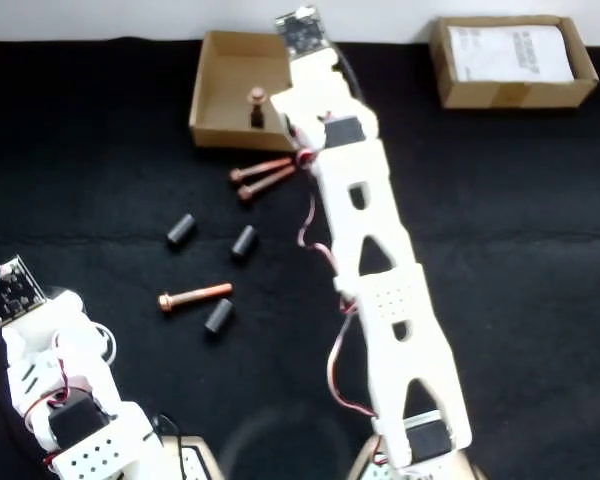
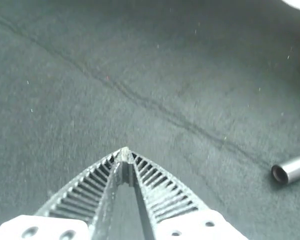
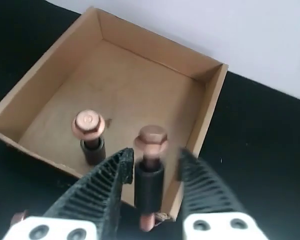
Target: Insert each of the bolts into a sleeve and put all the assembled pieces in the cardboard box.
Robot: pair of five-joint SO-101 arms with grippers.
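**Second piece over the box**

A sleeved bolt (image 3: pixel 149 175) hangs upright over the box (image 3: pixel 208 107) wall, near a finished piece (image 3: pixel 90 135) inside. The right gripper (image 3: pixel 156 155) brackets it, jaws parted, likely releasing. The left gripper (image 2: pixel 125 151) is clenched, empty

high view: right arm (image 1: pixel 380 280) covers one side wall of cardboard box (image 1: pixel 220 135), also far ends of two bolts (image 1: pixel 263 167) beside it
left wrist view: sleeve (image 2: pixel 291 171) chopped by frame edge, length unknown
right wrist view: one finger (image 3: pixel 205 192) of right gripper (image 3: pixel 155 152) smeared; copper bit (image 3: pixel 17 218) partly hidden by gripper, can't tell which bolt end
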